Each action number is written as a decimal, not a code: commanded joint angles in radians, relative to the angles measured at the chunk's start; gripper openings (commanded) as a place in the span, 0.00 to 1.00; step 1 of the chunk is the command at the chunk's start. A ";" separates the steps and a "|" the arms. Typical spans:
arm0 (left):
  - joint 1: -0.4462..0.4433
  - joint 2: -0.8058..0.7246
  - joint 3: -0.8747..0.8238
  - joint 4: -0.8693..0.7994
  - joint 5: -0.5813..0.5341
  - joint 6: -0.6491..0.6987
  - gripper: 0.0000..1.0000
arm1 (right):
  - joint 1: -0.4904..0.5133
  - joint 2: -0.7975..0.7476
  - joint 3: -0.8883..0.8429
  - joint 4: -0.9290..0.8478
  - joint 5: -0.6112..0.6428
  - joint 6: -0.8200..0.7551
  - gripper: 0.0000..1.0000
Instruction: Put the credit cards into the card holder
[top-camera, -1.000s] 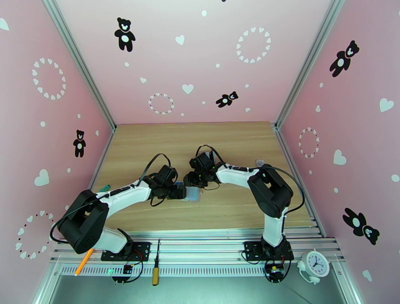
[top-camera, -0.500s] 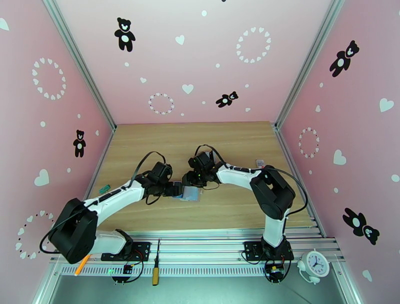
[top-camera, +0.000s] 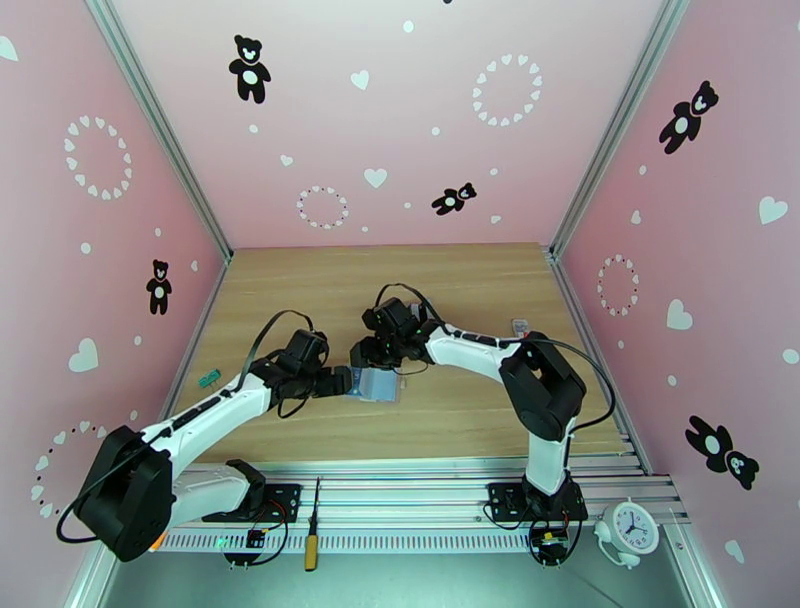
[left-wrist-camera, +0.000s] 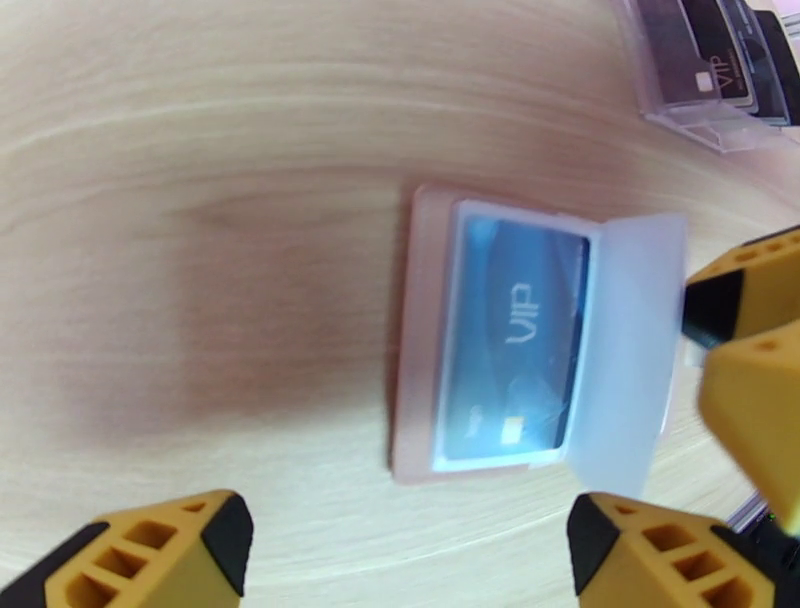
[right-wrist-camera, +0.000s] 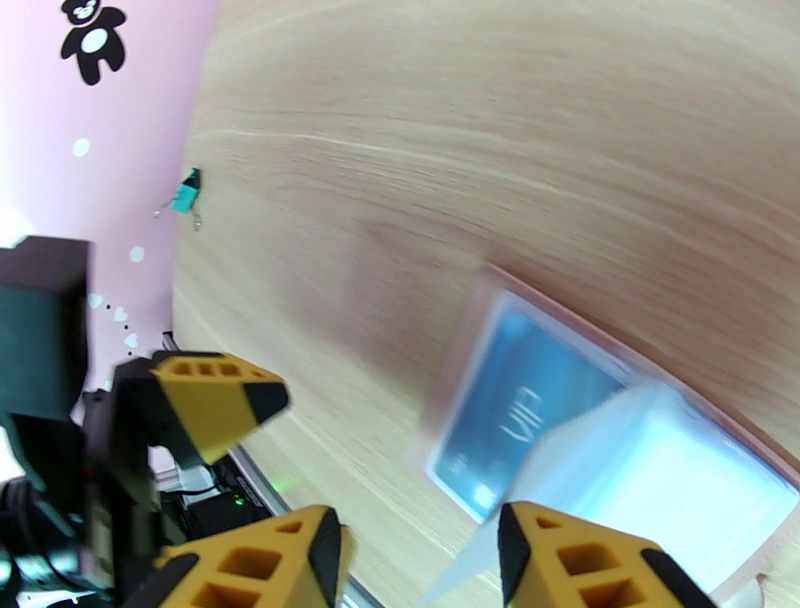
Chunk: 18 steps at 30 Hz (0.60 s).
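Flanking the open card holder (left-wrist-camera: 410, 350), left pincer (left-wrist-camera: 410, 525) and right pincer (right-wrist-camera: 415, 525) hover, both spread.

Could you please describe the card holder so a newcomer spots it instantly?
Look at the middle of the wooden table, near the left gripper and right gripper. The card holder lies open there: a tan-pink cover with a blue VIP card under a clear sleeve, unlike the clear rack of dark cards nearby.

one card holder (left-wrist-camera: 408, 340), one sleeved vip card (left-wrist-camera: 515, 350), one clear rack (left-wrist-camera: 700, 120), one teal clip (right-wrist-camera: 185, 195)
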 joint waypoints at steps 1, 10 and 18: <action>0.011 -0.034 -0.014 -0.023 -0.037 -0.019 0.89 | 0.006 0.040 0.038 -0.009 -0.022 0.010 0.47; 0.015 -0.047 -0.028 -0.023 -0.050 -0.031 0.89 | 0.008 0.098 0.062 0.001 -0.043 0.014 0.47; 0.014 -0.009 -0.031 0.019 -0.016 -0.022 0.89 | 0.007 0.153 0.059 0.037 -0.071 0.030 0.47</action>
